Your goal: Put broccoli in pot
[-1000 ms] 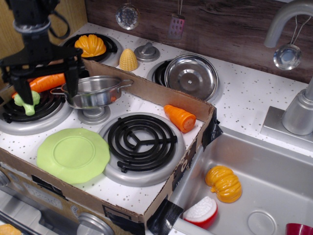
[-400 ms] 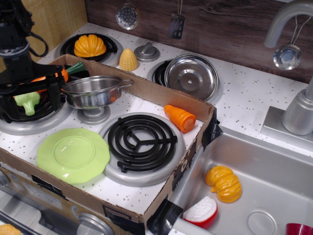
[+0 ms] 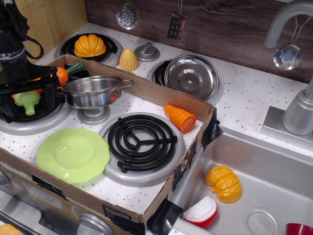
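End effector (image 3: 27, 100) has sunk at the counter's left edge, fingers spread around the broccoli (image 3: 27, 100), seemingly not yet gripping; pot (image 3: 93, 91) waits alongside.

1 view only, so nothing is shared between cameras. It looks down from above and in front of the toy stove at a steep slant, facing the dark wood backsplash (image 3: 220, 19) at 12 o'clock. It sits fairly near: the cardboard tray (image 3: 161, 93) fills the middle, the sink basin (image 3: 274, 171) lies at 4 o'clock, and the black robot arm (image 3: 14, 44) is cut off at 10 o'clock.
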Controlling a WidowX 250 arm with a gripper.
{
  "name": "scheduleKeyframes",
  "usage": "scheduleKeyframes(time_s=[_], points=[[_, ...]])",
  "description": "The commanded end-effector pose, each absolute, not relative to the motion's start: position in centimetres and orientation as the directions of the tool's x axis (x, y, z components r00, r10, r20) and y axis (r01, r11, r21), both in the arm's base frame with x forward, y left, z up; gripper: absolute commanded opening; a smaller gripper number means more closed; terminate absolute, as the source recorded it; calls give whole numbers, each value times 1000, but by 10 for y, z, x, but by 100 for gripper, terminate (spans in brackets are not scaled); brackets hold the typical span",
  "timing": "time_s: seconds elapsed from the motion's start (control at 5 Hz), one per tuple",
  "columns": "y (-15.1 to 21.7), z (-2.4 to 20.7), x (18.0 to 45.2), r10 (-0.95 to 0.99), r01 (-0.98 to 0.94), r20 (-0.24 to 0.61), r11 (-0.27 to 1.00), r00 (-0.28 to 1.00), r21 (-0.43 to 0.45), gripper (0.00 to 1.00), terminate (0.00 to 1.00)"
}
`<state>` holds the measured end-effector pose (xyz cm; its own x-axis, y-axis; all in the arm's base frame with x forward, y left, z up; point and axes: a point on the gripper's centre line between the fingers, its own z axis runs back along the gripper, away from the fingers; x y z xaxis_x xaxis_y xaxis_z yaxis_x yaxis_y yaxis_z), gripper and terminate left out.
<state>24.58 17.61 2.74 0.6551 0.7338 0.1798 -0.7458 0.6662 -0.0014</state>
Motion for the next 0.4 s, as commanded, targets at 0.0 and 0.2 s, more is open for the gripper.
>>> scheduleKeyframes(time_s=[0.0,0.2], points=[[187,38,258,701,-759,409,651,585,-30,100,0],[178,39,255,719,-762,364,647,592,-38,0,0]])
